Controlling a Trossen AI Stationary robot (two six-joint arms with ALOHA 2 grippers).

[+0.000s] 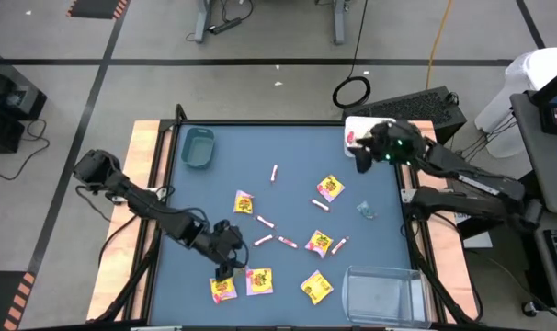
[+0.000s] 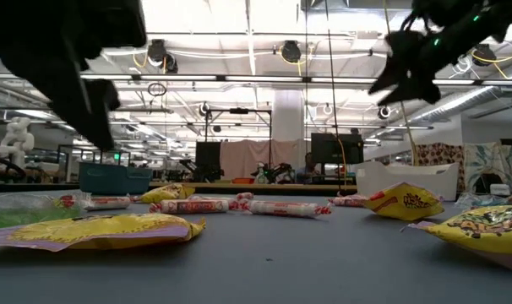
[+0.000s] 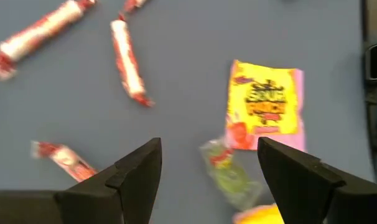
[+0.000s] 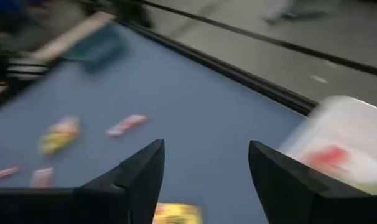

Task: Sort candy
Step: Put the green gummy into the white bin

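The candy lies scattered on the blue mat: yellow packets (image 1: 330, 188) (image 1: 319, 243), pink-white sticks (image 1: 265, 222) and a clear wrapped piece (image 1: 365, 211). My left gripper (image 1: 231, 267) hovers open over the near-left part of the mat. In its wrist view a green clear-wrapped piece (image 3: 229, 177) lies below the gap between the fingers of that gripper (image 3: 208, 146), beside a yellow packet (image 3: 266, 106). My right gripper (image 1: 362, 163) hangs open in the air at the far right, next to the white bin (image 1: 352, 129). A red piece (image 4: 328, 157) lies in that bin (image 4: 356, 124).
A teal bin (image 1: 198, 147) stands at the far left of the mat and a clear bin (image 1: 381, 292) at the near right corner. Two yellow packets (image 1: 223, 289) (image 1: 258, 280) lie at the near edge by my left gripper. Pink-white sticks and yellow packets lie in the middle.
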